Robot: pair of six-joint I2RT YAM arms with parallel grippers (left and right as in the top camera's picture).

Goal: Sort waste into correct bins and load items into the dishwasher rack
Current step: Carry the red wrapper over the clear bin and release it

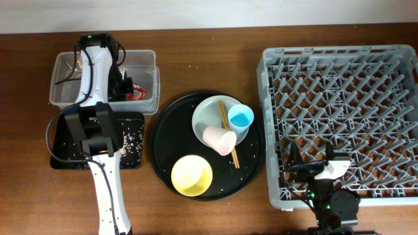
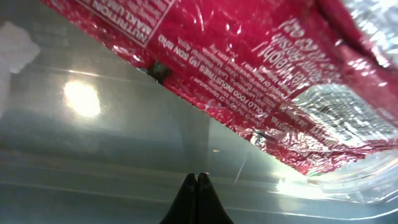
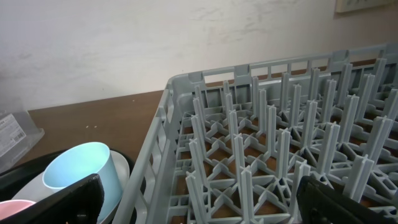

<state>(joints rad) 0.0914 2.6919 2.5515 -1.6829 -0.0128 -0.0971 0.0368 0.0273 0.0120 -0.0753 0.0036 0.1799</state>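
My left gripper (image 2: 197, 182) is shut and empty, down inside the clear tub (image 1: 65, 65). The red snack wrapper (image 2: 249, 56) lies just beyond its tips, also in the overhead view (image 1: 137, 94). A white tissue (image 2: 15, 46) lies at the tub's far left. The pale grey plate (image 1: 208, 116) on the round black tray (image 1: 163, 127) holds the light blue cup (image 1: 240, 119), the tipped pink cup (image 1: 219, 139) and the chopsticks (image 1: 228, 134). The yellow bowl (image 1: 192, 175) sits in front. My right gripper (image 3: 205, 199) is open and empty over the rack's (image 1: 339, 59) front-left corner. No carrot shows.
The black rectangular tray (image 1: 130, 153) with scattered rice grains (image 1: 134, 137) lies under the left arm, in front of the tub. The rack's upright pegs (image 3: 273, 143) stand between and beyond my right fingers. The blue cup (image 3: 78, 171) shows left of the rack wall.
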